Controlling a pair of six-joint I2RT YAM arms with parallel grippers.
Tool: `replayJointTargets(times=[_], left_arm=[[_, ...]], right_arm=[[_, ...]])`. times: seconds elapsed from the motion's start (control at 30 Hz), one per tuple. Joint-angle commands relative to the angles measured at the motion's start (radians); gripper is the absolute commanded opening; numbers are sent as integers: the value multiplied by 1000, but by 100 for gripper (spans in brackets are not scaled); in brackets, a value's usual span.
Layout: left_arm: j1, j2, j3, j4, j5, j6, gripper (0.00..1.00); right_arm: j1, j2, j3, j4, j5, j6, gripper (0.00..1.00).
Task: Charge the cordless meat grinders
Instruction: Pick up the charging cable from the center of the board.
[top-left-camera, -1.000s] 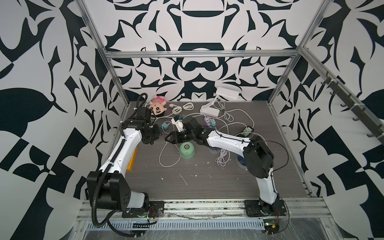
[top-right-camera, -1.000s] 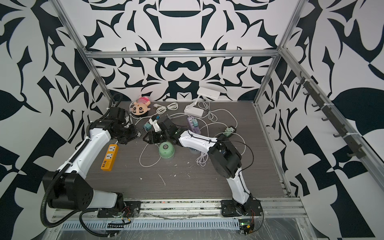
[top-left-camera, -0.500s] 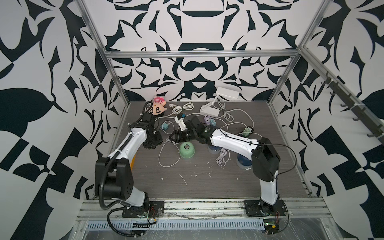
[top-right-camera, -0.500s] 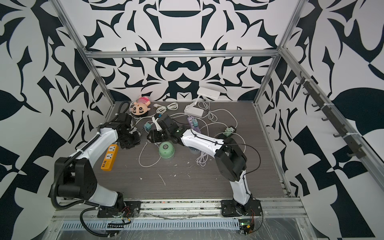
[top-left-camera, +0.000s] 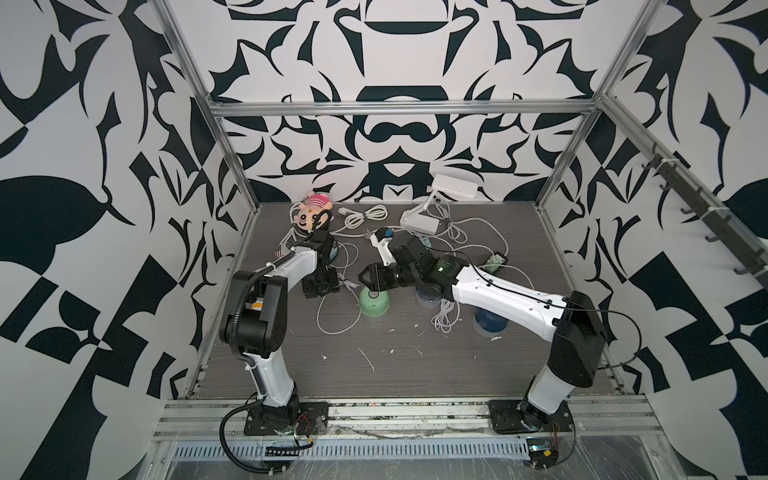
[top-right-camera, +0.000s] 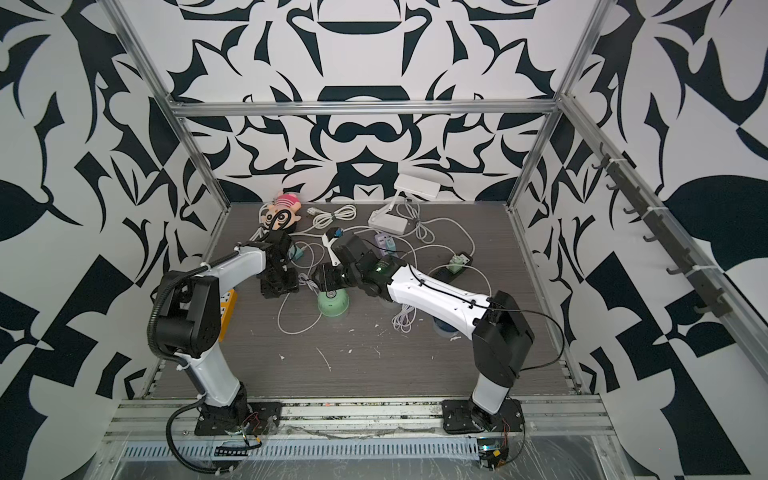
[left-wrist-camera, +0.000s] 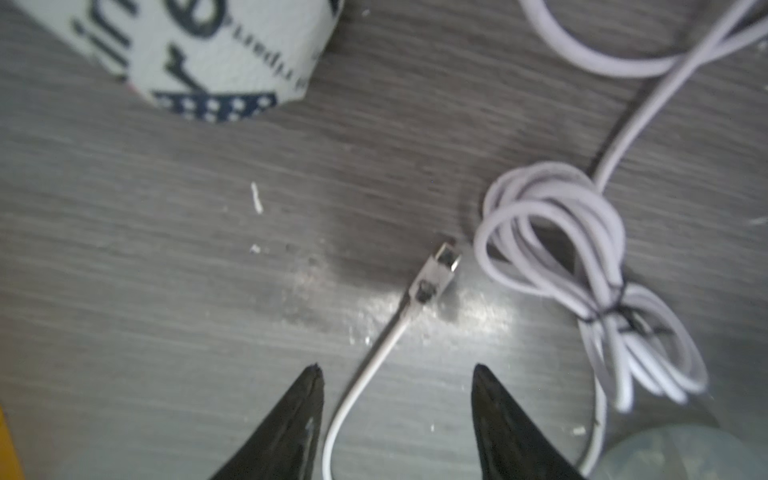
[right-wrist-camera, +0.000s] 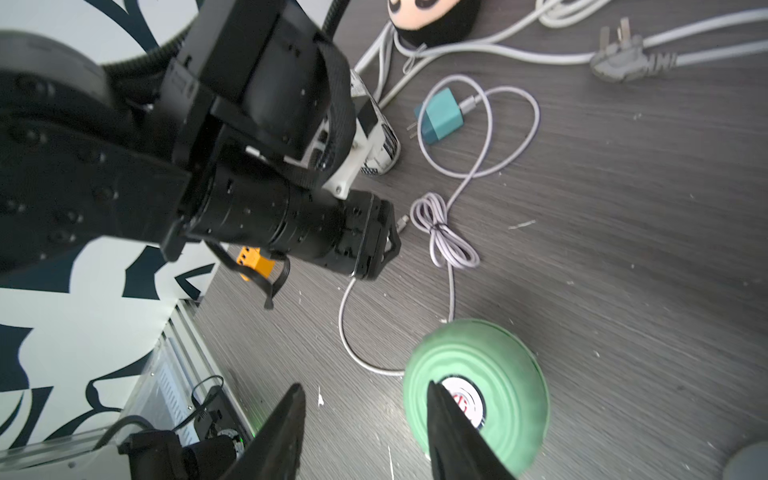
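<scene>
1. Left fingers (left-wrist-camera: 286, 419), parted and empty, are straddling the cable (left-wrist-camera: 376, 355) behind its connector (left-wrist-camera: 440, 270); gripping its body squarely seems best.
2. Right fingers (right-wrist-camera: 453, 428), parted and empty, are hovering over the mint green grinder (right-wrist-camera: 498, 353).

The front third of the tabletop (top-left-camera: 415, 374) is bare apart from small white scraps, leaving broad room between the 2 arm bases. Farther back, loose white cables (top-left-camera: 368, 215) sprawl across it. The left claw (left-wrist-camera: 397, 368), jaws spread, straddles a thin cable (left-wrist-camera: 374, 357), with a tied cable bundle (left-wrist-camera: 582, 291) just beside. The mint green grinder (right-wrist-camera: 498, 365) sits right under the right claw (right-wrist-camera: 365, 386), and only a narrow gap separates the 2 claws.
</scene>
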Motion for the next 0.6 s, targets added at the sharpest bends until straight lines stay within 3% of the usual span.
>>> replayJointTargets(times=[0.0,0.23,0.57], left_arm=[[-7,29,5,3,-30,3,61],[-18,48,-42,46,-57,-12,56],[-26,66,-41,54,-27,-20,13]], right_arm=[[5,-42,-16,-1,22,-18,53],[6,-46,-27,7,23,-1,54],[6,-46,-30,21,34,12,53]])
